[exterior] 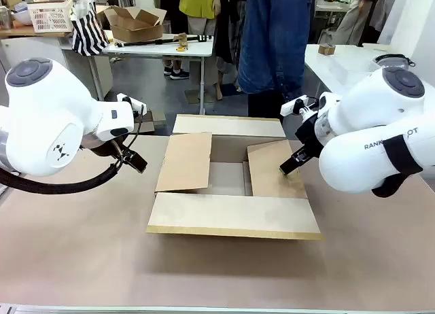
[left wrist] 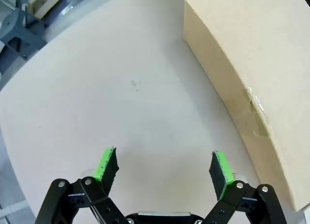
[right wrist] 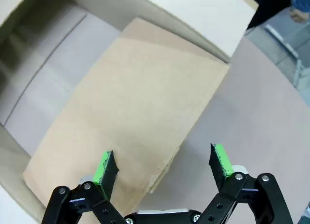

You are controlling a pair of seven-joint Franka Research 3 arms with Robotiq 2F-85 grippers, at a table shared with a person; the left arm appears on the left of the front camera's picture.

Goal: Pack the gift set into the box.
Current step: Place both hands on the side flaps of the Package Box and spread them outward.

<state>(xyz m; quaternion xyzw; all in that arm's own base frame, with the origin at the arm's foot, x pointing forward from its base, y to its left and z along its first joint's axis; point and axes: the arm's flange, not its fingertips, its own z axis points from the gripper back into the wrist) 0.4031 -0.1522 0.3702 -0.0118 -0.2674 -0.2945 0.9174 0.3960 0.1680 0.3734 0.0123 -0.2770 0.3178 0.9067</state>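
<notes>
Brown worktop [exterior: 81,259] carries the open brown corrugated cardboard box [exterior: 231,215]; the right gripper [right wrist: 162,168], fingers wide and empty, hangs over its right flap, nearer than the empty, open left gripper [left wrist: 163,169].

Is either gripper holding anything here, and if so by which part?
Nothing is held. The left gripper is open over bare table; the right gripper is open above a flap of the box.

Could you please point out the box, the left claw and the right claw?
box [exterior: 234,215]: front view, near flap.
left claw [left wrist: 164,168]: left wrist view, gap between open pads.
right claw [right wrist: 163,167]: right wrist view, gap between open pads.
</notes>
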